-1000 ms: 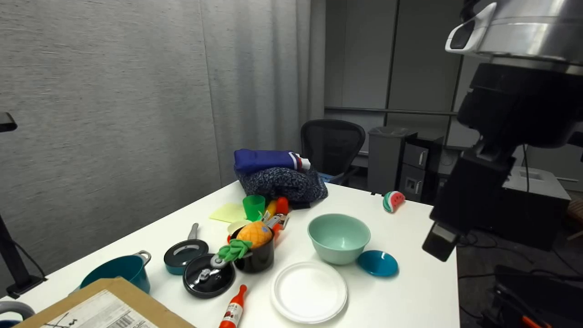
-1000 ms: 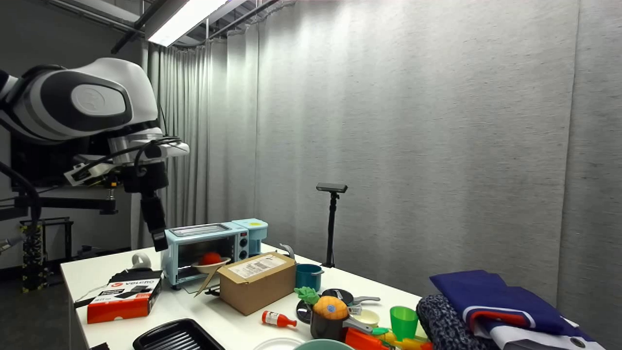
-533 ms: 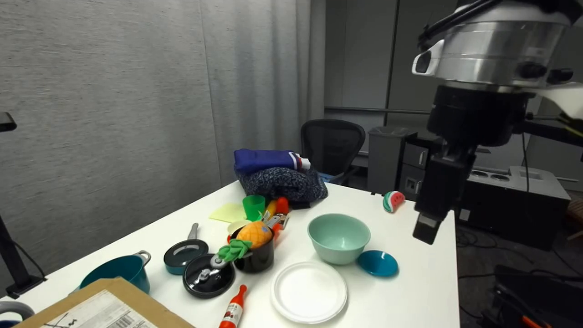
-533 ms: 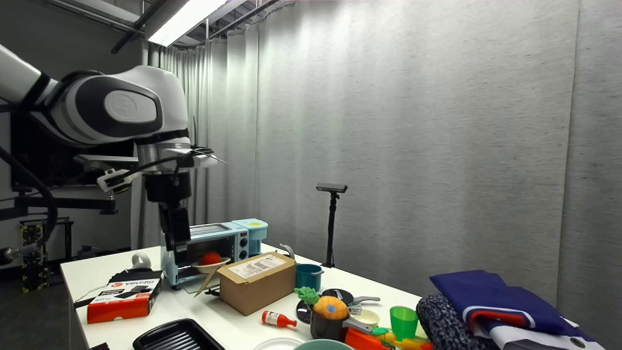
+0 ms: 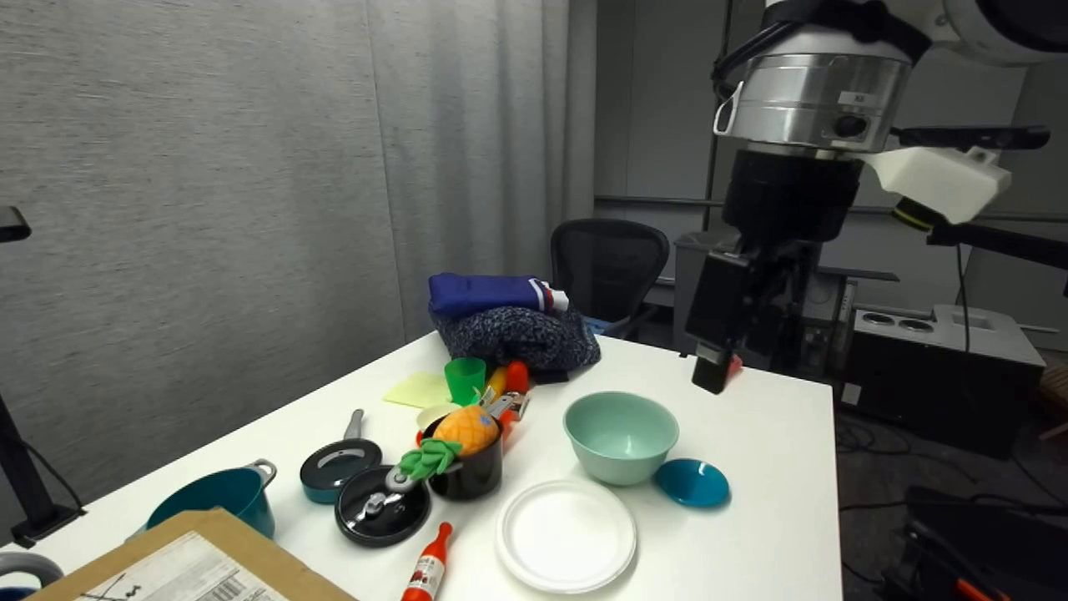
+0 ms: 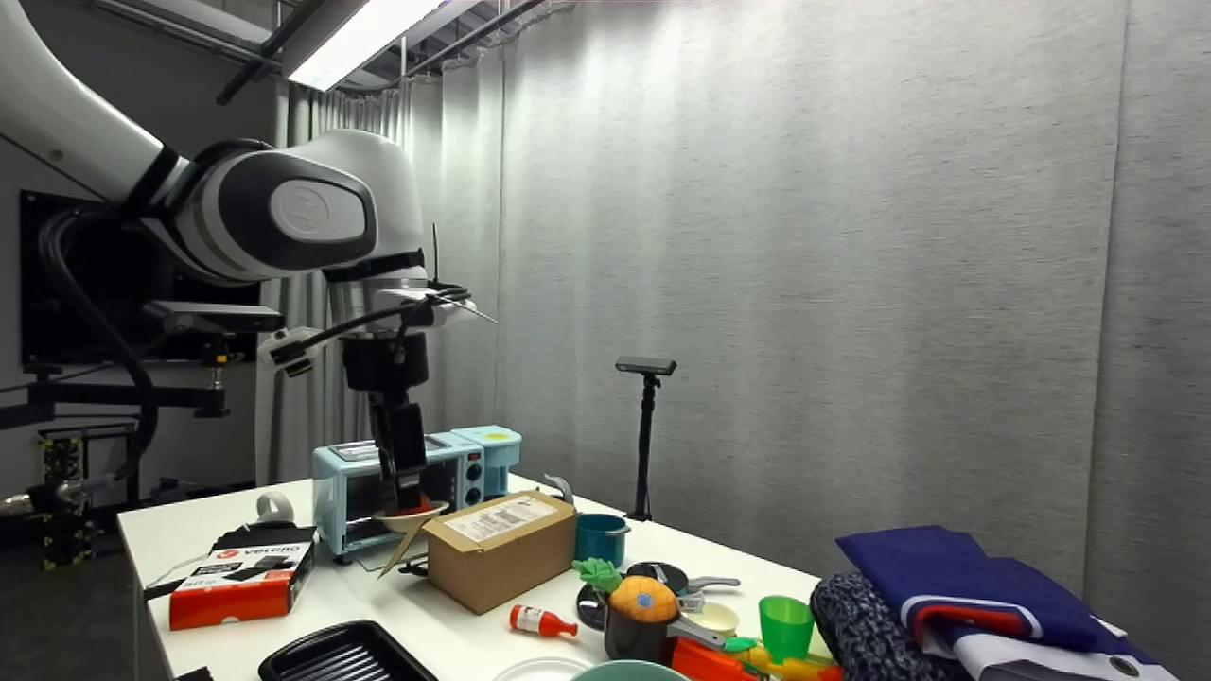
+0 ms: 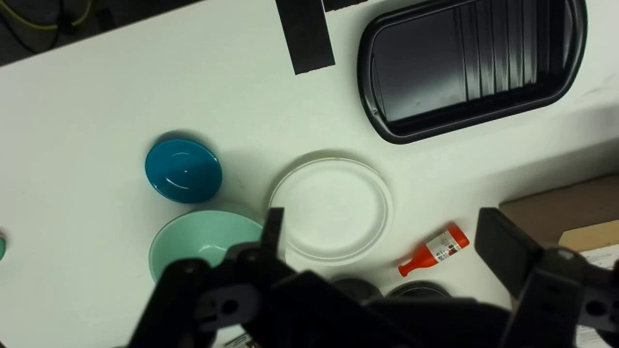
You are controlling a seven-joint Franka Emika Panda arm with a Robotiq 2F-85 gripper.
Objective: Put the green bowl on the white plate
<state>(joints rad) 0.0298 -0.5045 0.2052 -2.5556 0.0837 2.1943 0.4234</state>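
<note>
In an exterior view, mint-green bowl [image 5: 622, 438] sat off white plate [image 5: 567, 536], at its one o'clock. Gripper [image 7: 382, 226] stood wide-jawed, empty; grasp and placing remained.

In an exterior view we are seeing a mint-green bowl [image 5: 621, 442], a plain white plate [image 5: 567, 536], a blue dish [image 5: 692, 482] at right, a red bottle [image 5: 427, 572] at left and, far off, a pale-flecked dark bundle [image 5: 519, 340] and deep-blue cloth [image 5: 480, 295].
</note>
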